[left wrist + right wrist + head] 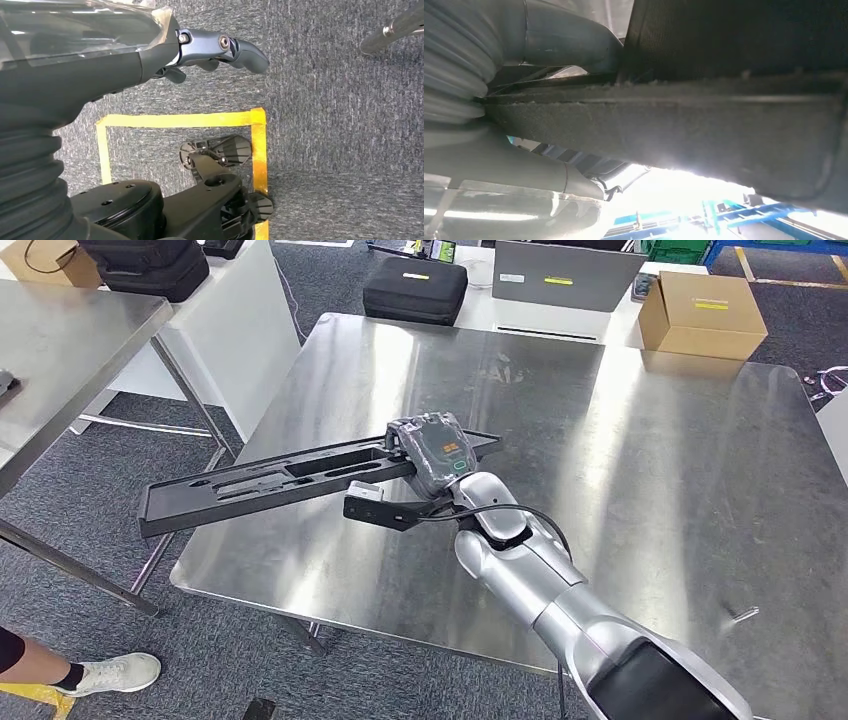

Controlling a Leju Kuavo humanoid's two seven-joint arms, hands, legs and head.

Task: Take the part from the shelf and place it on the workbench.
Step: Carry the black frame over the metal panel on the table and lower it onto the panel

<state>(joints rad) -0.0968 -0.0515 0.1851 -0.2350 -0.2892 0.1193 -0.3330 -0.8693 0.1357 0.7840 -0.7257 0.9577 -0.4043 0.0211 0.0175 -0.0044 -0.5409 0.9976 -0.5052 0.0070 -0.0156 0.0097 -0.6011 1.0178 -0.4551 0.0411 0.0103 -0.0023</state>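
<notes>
One long black part (pixel 290 480) is gripped at its end by your right hand (pixel 435 455), its far end sticking out past the steel table (pixel 650 490), so carry it inward over the table and lower it flat before letting go.

R hand (pixel 519 100) gripped the black foam part (pixel 704 135) by its edge, w/ blue framework (pixel 724 220) blurred beyond.

right hand (pixel 436 455): fingers hidden under its wrapped back and the long black part (pixel 290 480) | person's shoe (pixel 115 673): leg cut off at frame edge | cardboard box (pixel 48 260): cropped at top edge | right wrist view: part's foam edge (pixel 664 125) blurred
</notes>
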